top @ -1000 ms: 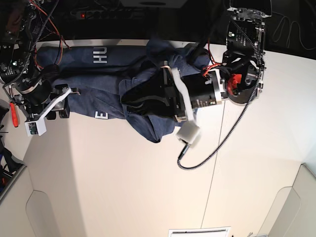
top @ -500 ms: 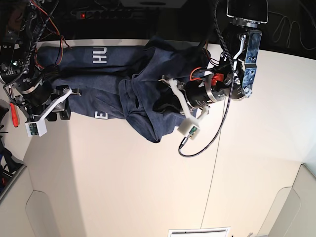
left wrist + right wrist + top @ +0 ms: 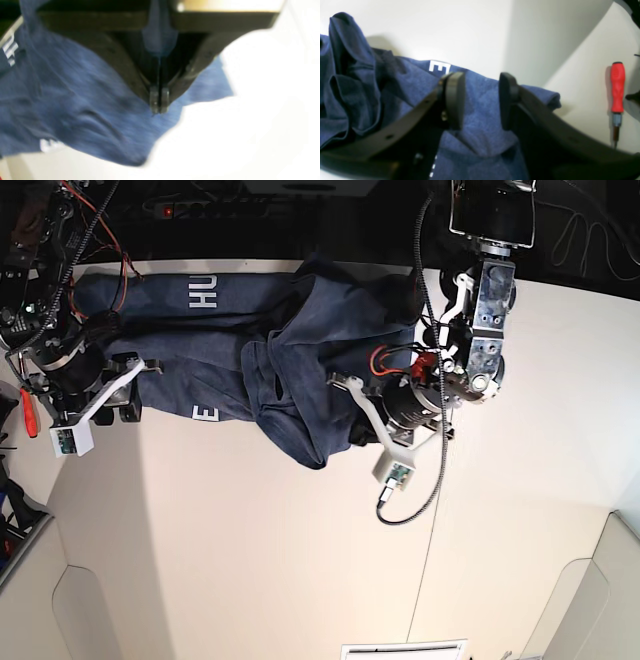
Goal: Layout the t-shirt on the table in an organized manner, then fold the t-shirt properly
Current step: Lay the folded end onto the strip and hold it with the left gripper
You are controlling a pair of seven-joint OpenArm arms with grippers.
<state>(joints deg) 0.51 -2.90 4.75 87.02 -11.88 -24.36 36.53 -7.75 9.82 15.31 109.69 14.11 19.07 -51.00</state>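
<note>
Spreading not done: worktop (image 3: 300, 560) mostly bare, t-shirt (image 3: 230, 370) bunched along its far edge, lettering partly showing. Soft, light, floppy cloth, so I'd judge it drags and wrinkles; best taken at hem corners or shoulders. Left hand (image 3: 158, 100) closed, pinching a fold of the shirt. Right hand (image 3: 480, 100) open, hovering well above the fabric, nothing gripped. Red screwdriver (image 3: 617, 87) lies nearby.

Behind the far edge of the work surface the room falls into darkness, where a black power strip (image 3: 215, 208) with a small red light lies among loose cables (image 3: 585, 225) (red and black ones at the far left), while pale rounded panels (image 3: 110, 615) fill the near corners.
</note>
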